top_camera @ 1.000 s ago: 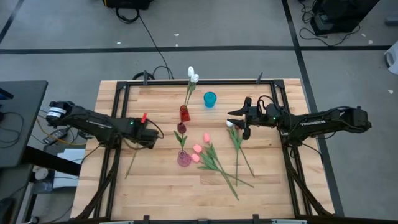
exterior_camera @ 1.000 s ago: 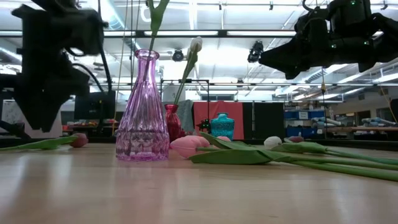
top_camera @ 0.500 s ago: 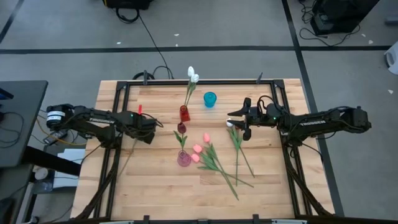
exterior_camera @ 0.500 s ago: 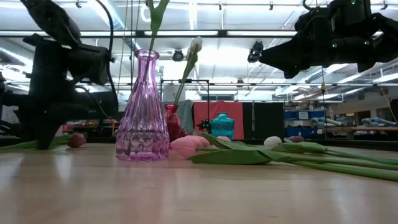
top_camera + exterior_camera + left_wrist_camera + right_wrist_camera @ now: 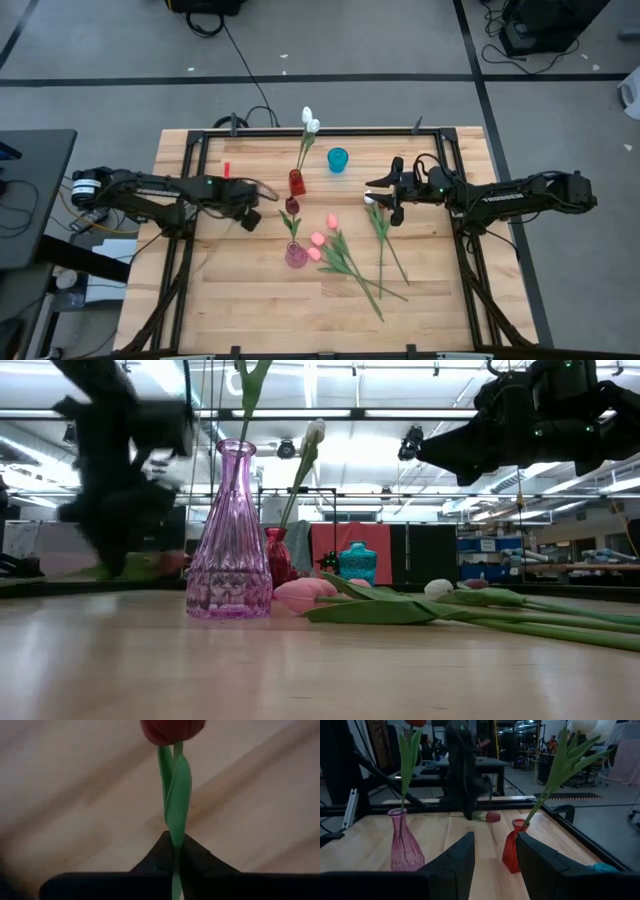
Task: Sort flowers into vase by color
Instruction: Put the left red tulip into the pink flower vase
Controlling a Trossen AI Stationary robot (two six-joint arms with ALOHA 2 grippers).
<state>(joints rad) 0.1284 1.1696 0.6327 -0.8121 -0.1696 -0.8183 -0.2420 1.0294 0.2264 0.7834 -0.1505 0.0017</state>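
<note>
My left gripper (image 5: 250,217) is shut on a dark maroon tulip (image 5: 172,727), left of the vases. A pink glass vase (image 5: 296,255) holds one maroon tulip (image 5: 291,205). A red vase (image 5: 296,182) holds white tulips (image 5: 310,122). The teal vase (image 5: 338,159) stands at the far side. Pink tulips (image 5: 320,240) and a white tulip (image 5: 371,199) lie flat on the table, stems crossing (image 5: 380,262). My right gripper (image 5: 378,192) hovers open above the white tulip's head, nothing between its fingers (image 5: 465,855). My left gripper pinches the maroon tulip's stem and leaf (image 5: 176,837) between its two fingers, a short way below the head. The stem runs across the fingers, with the head (image 5: 492,816) out to one side. The right wrist view shows the head low above the table.
A dark metal frame (image 5: 190,180) runs around the wooden table top (image 5: 260,310). The lying tulips cover the middle right. Bare wood shows at the near left and near right. Cables hang by the left arm's base (image 5: 90,210).
My left gripper has shut on the maroon tulip at the left and gone a little toward the table's right, nearer the vases. The tulip's stem no longer lies on the near-left wood.
</note>
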